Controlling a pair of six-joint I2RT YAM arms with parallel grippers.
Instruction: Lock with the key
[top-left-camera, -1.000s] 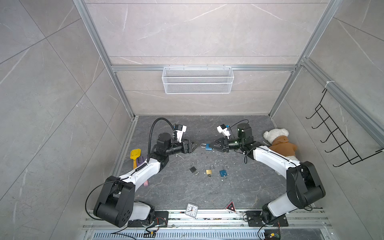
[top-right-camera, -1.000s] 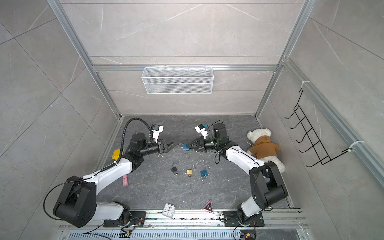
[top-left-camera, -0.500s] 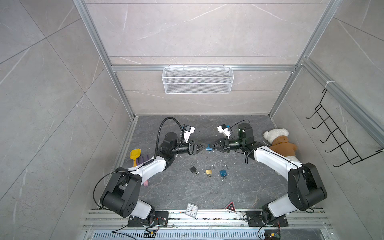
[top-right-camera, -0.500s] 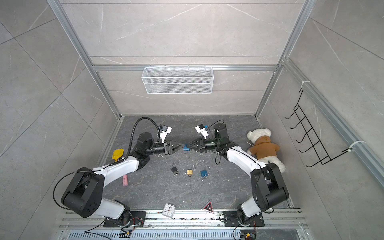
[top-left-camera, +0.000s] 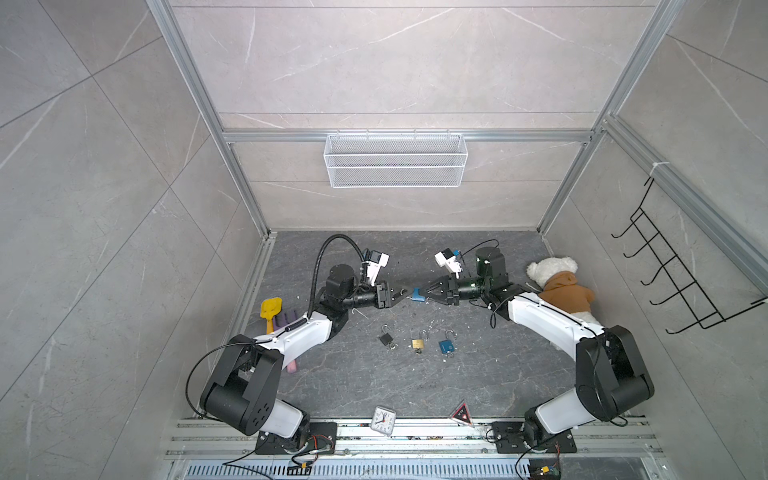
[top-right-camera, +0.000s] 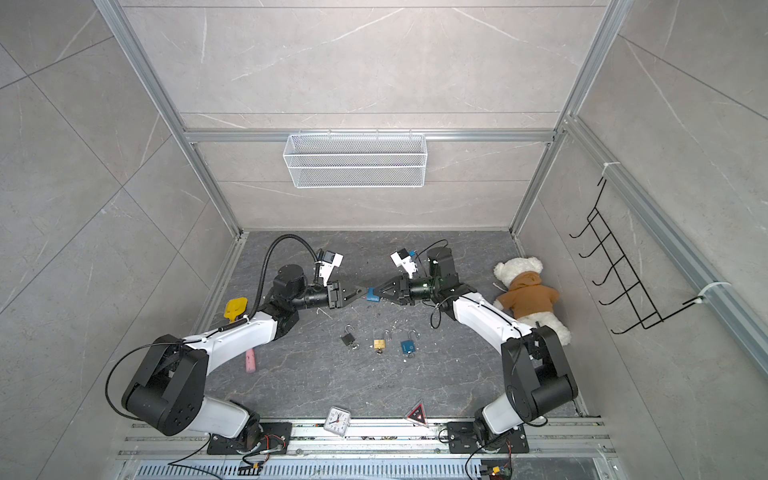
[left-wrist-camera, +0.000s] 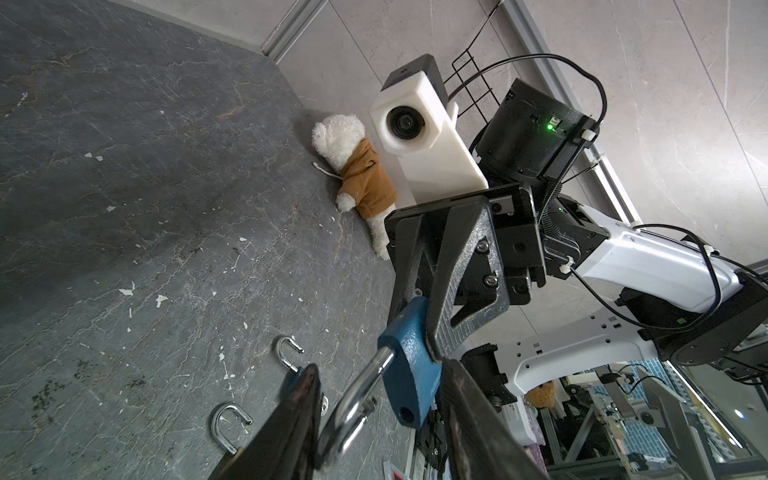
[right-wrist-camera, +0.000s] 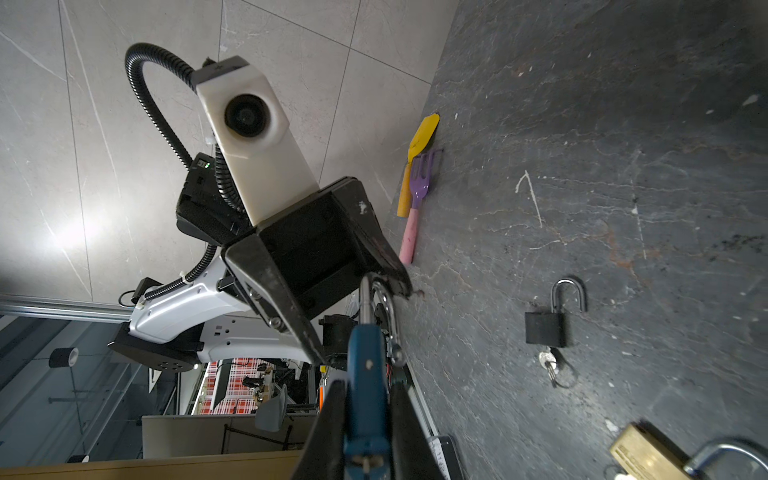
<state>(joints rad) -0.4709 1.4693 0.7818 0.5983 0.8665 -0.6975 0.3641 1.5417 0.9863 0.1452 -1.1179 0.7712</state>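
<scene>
Clamping my right gripper (top-right-camera: 377, 294) on the body of the blue padlock (left-wrist-camera: 409, 374), I hold it in the air over the far middle of the table (top-left-camera: 353, 374). My left gripper (top-left-camera: 406, 293) meets it from the left, fingers (left-wrist-camera: 291, 428) spread either side of the shackle (left-wrist-camera: 357, 399), not clenched.

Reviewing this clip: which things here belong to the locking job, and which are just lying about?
Job: raised blue padlock; likely also black padlock, brass padlock, floor blue padlock.
Lying about: teddy bear, clock, warning triangle, toy shovel, toy fork.
</scene>
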